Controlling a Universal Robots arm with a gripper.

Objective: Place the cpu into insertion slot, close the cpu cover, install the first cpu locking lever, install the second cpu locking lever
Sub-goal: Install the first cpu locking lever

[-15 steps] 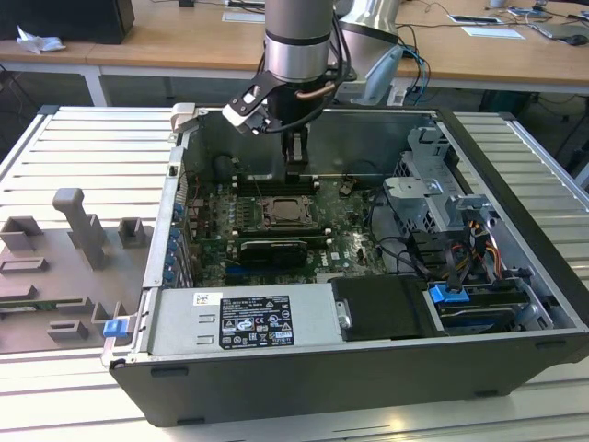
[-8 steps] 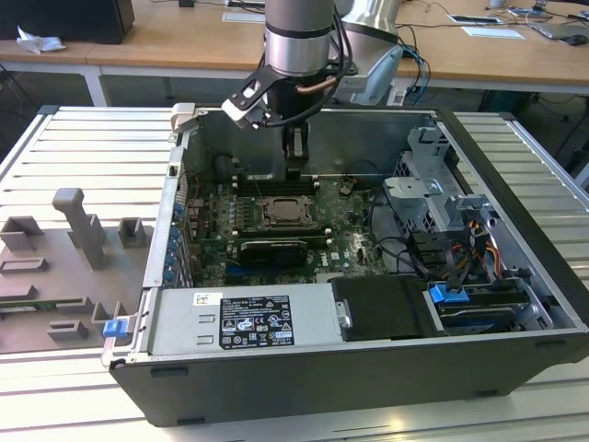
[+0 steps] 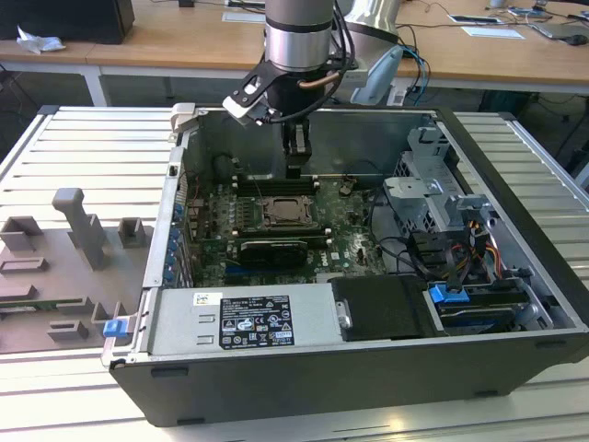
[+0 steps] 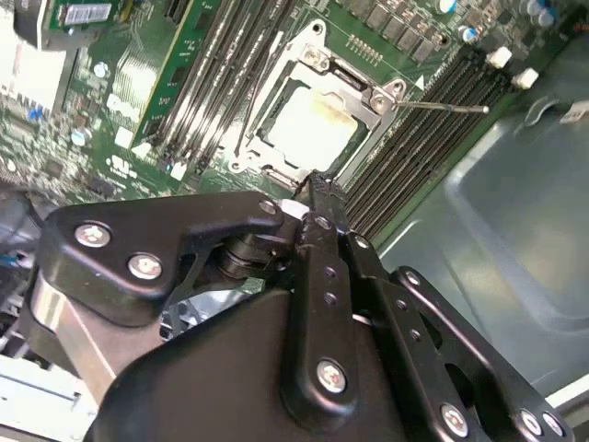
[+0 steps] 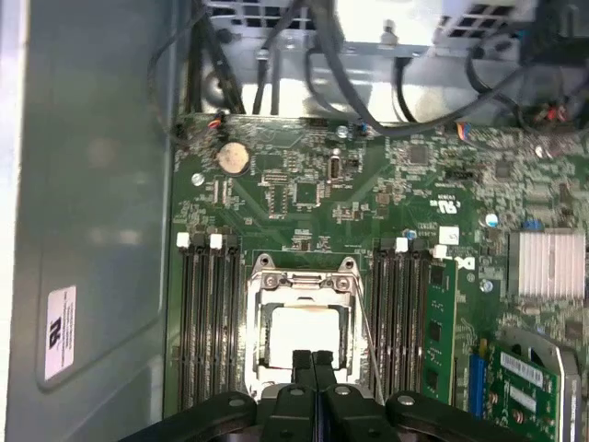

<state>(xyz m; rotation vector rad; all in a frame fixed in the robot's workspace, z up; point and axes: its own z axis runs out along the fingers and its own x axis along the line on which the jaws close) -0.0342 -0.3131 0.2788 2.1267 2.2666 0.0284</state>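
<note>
We see the pale silver-beige square cpu (image 5: 304, 333) seated in the silver-rimmed dark insertion slot (image 5: 254, 318). The black gripper (image 5: 313, 357) holds nothing, jaws pressed together.

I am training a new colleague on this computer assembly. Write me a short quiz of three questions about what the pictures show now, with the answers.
1. True or false: the cpu cover lies down over the cpu.
2. The gripper is: A) wide open; B) shut, holding nothing; C) shut on the cpu.
3. Fill in: long black memory slots run along ____ sides of the cpu.

Key: 1 true; 2 B; 3 both.
</note>
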